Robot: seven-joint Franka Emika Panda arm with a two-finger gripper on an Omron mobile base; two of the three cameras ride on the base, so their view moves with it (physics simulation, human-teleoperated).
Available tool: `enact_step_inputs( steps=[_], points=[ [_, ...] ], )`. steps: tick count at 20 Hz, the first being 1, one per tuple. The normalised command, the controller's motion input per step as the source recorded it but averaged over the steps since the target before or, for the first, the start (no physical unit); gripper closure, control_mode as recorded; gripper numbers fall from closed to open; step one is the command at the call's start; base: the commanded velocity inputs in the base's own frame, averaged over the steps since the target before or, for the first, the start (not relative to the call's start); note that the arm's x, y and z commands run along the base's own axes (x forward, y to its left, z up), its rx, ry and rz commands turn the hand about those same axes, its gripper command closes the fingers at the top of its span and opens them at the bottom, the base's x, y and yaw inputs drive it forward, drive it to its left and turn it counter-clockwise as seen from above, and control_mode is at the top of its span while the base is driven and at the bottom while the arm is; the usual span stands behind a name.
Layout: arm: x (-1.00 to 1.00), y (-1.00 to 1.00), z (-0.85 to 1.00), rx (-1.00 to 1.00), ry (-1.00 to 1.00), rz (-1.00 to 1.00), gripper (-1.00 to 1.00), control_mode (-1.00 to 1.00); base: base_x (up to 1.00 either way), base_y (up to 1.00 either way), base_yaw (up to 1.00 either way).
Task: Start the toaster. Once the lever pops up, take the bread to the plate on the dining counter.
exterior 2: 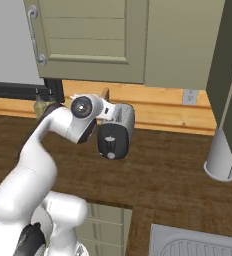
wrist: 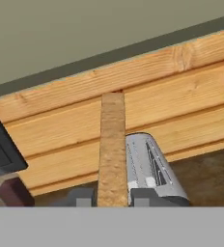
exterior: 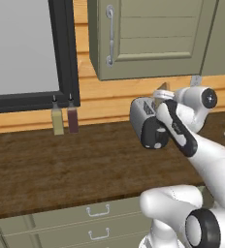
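The silver-grey toaster (exterior: 142, 114) (exterior 2: 123, 117) (wrist: 150, 166) stands on the dark wood counter (exterior: 56, 167) against the wooden wall, its black knob panel facing me. My gripper (wrist: 112, 198) (exterior: 161, 95) (exterior 2: 104, 106) hovers just above the toaster's top and is shut on the bread (wrist: 112, 144). The bread is a tan slice seen edge-on, standing upright between the two fingertips (wrist: 80, 197), lifted out of the slots. A corner of the bread (exterior: 164, 87) (exterior 2: 106, 93) peeks above the white hand in both base views. The plate and the dining counter are out of view.
Two small bottles (exterior: 59, 121) (exterior: 72, 119) stand at the wall left of the toaster, below a dark window frame (exterior: 68, 53). A grey-green wall cabinet (exterior: 148, 38) hangs low overhead. A grey cylinder (exterior 2: 220, 157) stands to the right, and a sink basin (exterior 2: 198, 244) lies at the counter's front right.
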Motion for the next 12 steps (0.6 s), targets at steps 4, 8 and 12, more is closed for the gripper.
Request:
enact_step_inputs(
  steps=[4, 8, 12],
  points=[
    [-1.0, 0.02, 0.58, 0.07, 0.11, -0.01, 1.0, -1.0, 0.0, 0.0, 0.0],
    [-1.0, 0.12, 0.38, 0.01, 0.16, -0.04, 1.0, -1.0, 0.0, 0.0, 0.0],
    [-1.0, 0.17, 0.24, 0.0, 0.11, -0.01, 1.0, -1.0, 0.0, 0.0, 0.0]
  ],
)
